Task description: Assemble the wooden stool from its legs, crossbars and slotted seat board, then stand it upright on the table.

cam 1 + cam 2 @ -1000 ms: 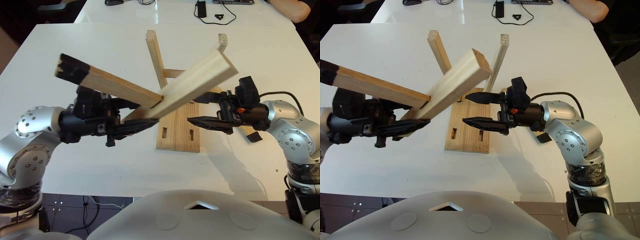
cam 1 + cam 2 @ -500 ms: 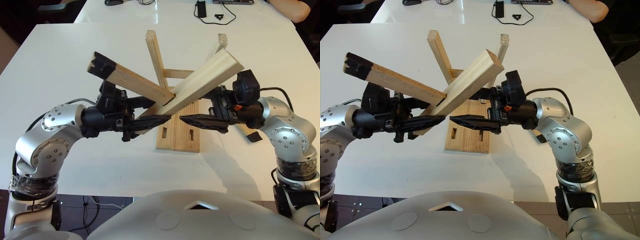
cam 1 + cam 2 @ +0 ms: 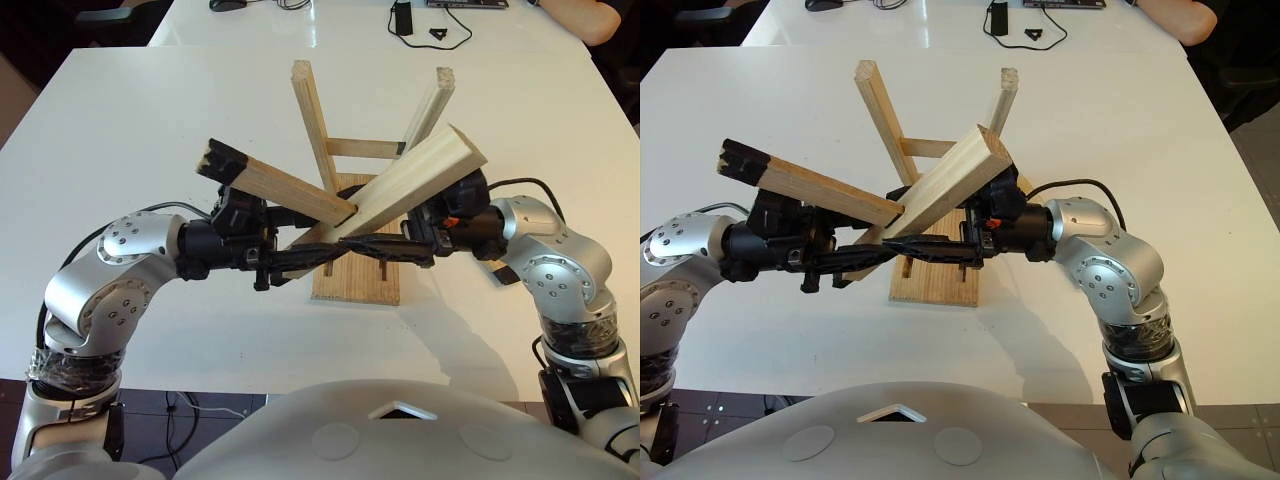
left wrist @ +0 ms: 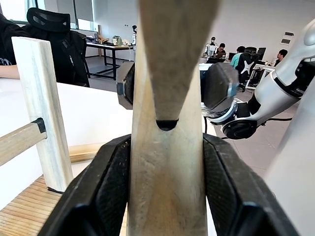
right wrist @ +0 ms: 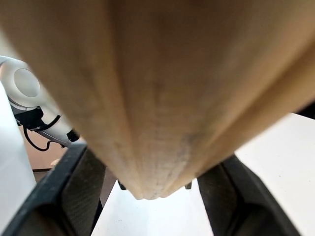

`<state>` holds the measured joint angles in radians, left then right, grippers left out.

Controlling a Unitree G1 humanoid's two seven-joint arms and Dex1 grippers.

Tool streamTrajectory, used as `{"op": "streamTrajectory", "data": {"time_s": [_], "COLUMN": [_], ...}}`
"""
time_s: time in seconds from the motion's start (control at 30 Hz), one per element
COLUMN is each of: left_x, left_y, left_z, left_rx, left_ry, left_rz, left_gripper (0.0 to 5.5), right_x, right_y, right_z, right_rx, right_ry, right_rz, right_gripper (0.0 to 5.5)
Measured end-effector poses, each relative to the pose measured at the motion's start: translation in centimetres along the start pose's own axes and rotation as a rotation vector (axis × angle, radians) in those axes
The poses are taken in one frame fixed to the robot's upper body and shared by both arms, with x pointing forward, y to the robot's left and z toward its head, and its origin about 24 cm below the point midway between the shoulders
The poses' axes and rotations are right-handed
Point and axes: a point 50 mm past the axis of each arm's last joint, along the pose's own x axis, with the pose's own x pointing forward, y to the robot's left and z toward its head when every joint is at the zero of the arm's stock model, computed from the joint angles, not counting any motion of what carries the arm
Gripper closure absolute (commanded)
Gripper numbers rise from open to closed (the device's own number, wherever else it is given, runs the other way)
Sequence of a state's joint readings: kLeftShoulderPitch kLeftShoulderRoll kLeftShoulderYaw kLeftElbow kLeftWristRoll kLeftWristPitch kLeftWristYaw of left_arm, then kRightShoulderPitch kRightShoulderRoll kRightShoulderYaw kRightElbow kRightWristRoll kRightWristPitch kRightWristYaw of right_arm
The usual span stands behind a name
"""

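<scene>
The slotted seat board [image 3: 352, 282] lies flat on the white table. Two legs [image 3: 311, 115] joined by a crossbar [image 3: 360, 148] stand up from it. A crossbar and a leg form a V above the board: a black-tipped crossbar [image 3: 270, 182] and a pale leg [image 3: 420, 180]. My left gripper [image 3: 318, 250] is shut on the foot of that V, its pads [image 4: 110, 191] pressed to both sides of the wood. My right gripper [image 3: 365, 232] is open, with its fingers [image 5: 81, 191] either side of the pale leg from the opposite side.
A black-tipped wooden bar [image 3: 506, 273] lies on the table by my right forearm. Cables and black items [image 3: 402, 18] sit on the far table. Bare tabletop [image 3: 150, 120] spreads to the left and behind the board.
My left arm carried the V of crossbar and leg right and lower, over the board. My right gripper moved left until its open fingers came around the pale leg.
</scene>
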<state>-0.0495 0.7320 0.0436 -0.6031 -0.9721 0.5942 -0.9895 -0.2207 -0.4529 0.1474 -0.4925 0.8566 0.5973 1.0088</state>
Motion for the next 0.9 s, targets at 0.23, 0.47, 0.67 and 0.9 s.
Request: {"op": "streamTrajectory", "data": {"time_s": [0.23, 0.47, 0.67, 0.9], "left_x": [0.2, 0.3, 0.4, -3.1], "left_y": [-0.1, 0.2, 0.7, 3.0], "left_z": [0.1, 0.3, -0.8, -6.7], "left_rx": [0.018, 0.026, 0.085, 0.058], "left_ry": [0.012, 0.011, 0.081, 0.360], "left_rz": [-0.007, -0.010, 0.047, 0.276], "left_gripper": [3.48, 3.48, 2.85, 1.94], "right_x": [-0.1, -0.3, -1.1, -3.3], "right_y": [0.0, -0.2, -0.8, -1.6], "right_z": [-0.1, 0.2, 0.2, 2.6], "right_rx": [-0.008, -0.018, 0.001, -0.083], "right_ry": [0.015, 0.011, 0.013, -0.006], "right_rz": [0.002, -0.006, -0.048, -0.146], "right_gripper": [3.49, 3.49, 3.50, 3.50]}}
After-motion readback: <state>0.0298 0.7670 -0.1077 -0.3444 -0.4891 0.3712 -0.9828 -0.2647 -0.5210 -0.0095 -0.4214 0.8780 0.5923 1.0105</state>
